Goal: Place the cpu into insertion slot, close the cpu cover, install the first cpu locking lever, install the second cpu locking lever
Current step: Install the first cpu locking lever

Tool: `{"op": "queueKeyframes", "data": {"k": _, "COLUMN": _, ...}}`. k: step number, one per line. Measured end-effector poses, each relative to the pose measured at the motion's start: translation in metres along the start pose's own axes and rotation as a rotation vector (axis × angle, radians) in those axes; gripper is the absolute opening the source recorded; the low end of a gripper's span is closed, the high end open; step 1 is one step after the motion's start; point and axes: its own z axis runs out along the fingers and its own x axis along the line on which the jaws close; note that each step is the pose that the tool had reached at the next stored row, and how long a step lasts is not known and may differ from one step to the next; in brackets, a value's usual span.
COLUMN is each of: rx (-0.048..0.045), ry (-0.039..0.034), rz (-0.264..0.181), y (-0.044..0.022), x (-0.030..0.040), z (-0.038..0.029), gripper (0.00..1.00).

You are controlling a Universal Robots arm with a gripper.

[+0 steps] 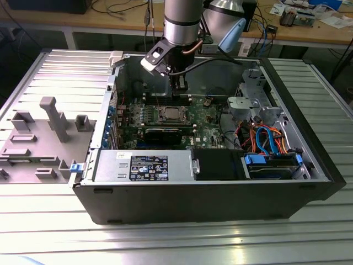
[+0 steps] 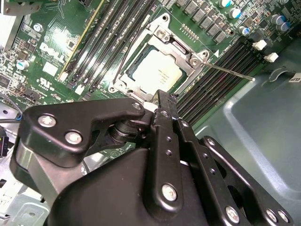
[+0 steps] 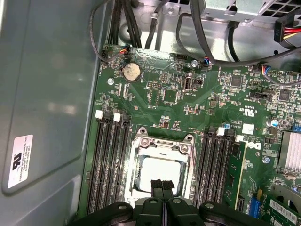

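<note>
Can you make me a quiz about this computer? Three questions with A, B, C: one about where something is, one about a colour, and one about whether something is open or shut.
1. Where is the cpu?
A. In the insertion slot
B. On the table outside the case
C. On top of the silver power box

2. What colour is the circuit board around the slot?
A. Red
B. Green
C. White

3. How is the cpu cover?
A. Standing up open
B. Taken right off
C. Down flat over the cpu

Answers:
1 A: in both wrist views the silver chip sits inside the socket.
2 B: the board is green all round the socket.
3 C: the metal frame lies flat, with the chip showing through its square window.
</note>
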Motion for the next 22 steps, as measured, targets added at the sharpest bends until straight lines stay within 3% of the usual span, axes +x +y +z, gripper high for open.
{"op": "queueKeyframes", "data": {"k": 7, "rx": 0.0001, "ry": 0.0, "rz": -0.005, "y": 0.0, "x": 0.0, "z": 0.0, "gripper": 0.11}}
{"op": "queueKeyframes", "data": {"k": 22, "rx": 0.0009, "ry": 0.0002, "rz": -0.065, "y": 0.0, "x": 0.0, "z": 0.0, "gripper": 0.11}}
